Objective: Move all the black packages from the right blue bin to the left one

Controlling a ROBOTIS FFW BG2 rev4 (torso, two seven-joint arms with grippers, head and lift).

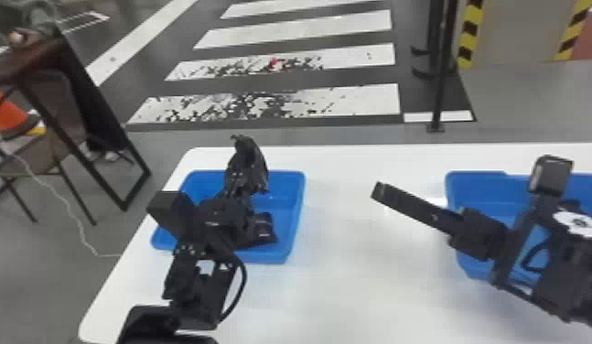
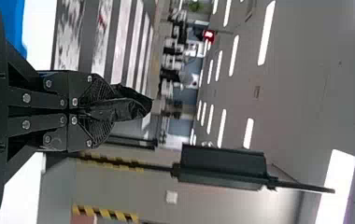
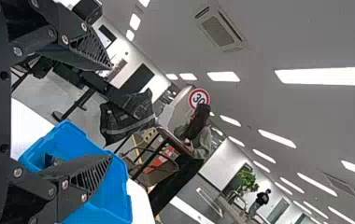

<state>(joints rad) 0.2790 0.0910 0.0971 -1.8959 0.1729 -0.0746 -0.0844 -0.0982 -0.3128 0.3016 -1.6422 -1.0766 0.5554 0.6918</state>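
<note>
"Where is the black package [image 1: 250,158]?"
"The left claw [image 1: 241,185] is closed upon it, above the left blue bin [image 1: 292,196]."
"And the right claw [image 1: 380,192]?"
"This one is widely open, holding nothing."

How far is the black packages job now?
Looks done: a dark item, likely one package, lies in the left bin. In hand: a black package, gripped by the left claw, apparently above that bin. Left: releasing it; the right arm partly hides the right bin, so I cannot tell its contents.
</note>
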